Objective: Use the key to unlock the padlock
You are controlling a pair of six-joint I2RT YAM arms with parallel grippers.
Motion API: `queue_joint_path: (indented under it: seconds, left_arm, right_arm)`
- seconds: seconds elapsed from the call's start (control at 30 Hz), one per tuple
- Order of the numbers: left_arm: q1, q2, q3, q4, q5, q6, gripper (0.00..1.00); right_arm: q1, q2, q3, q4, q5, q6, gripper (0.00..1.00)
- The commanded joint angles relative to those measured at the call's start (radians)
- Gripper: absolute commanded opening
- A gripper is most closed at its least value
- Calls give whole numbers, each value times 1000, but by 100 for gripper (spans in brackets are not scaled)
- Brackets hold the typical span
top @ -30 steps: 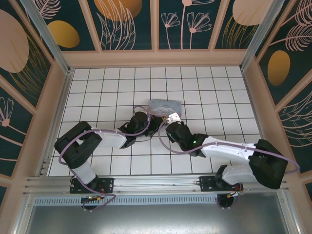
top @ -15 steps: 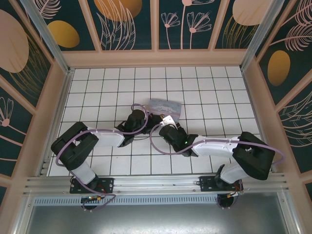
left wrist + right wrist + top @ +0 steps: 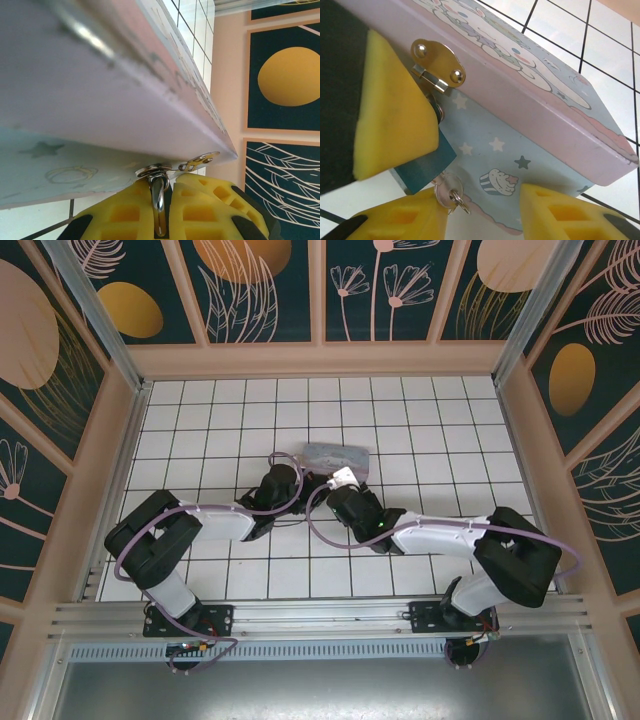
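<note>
**Near field.** In the left wrist view, we see the left gripper [image 3: 165,197] clenched: its yellow pads [image 3: 210,200] are pressed together on the thin silvery shackle of the padlock [image 3: 158,200], which rises from between them into a hasp [image 3: 200,161].

In the right wrist view, the right gripper [image 3: 480,200] stands released, its two yellow pads [image 3: 560,212] apart with nothing clamped between them. The padlock's teal body hangs just ahead of its left-hand pad, partly under a yellow pad of the other gripper. The key [image 3: 449,192] is seated in the underside of that body. Its small head and ring lie just beside the same left-hand pad, and we cannot tell whether they touch.

**Middle field.** Just beyond both sets of fingertips we find a tin box [image 3: 530,125]. It has a lavender lid with cartoon figures and a pale blue wall printed with stars and a cupcake. The padlock hangs from the hasp on this box.

**Far field.** In the top view, the box rests on a tiled surface [image 3: 200,420] of white squares with dark joints. Past the grippers on three sides, we see peach-framed walls [image 3: 260,290]. Their dark teal panels carry golden discs and pale leaf outlines.
</note>
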Motion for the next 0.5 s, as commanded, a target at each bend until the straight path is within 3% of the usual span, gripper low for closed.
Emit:
queue_joint_path:
  seconds: [0.0,0.07,0.47]
  left_arm:
    - [0,-40,-1,36,29,20,0]
    - [0,-38,-1,39,31,18,0]
    - [0,-25,-13,48,36,17,0]
  right_arm:
    - [-40,20,25,30,16,-15,40]
    - [-48,22,29,34,8,-16,38]
    - [-89,0,65,36,-154,-20,0]
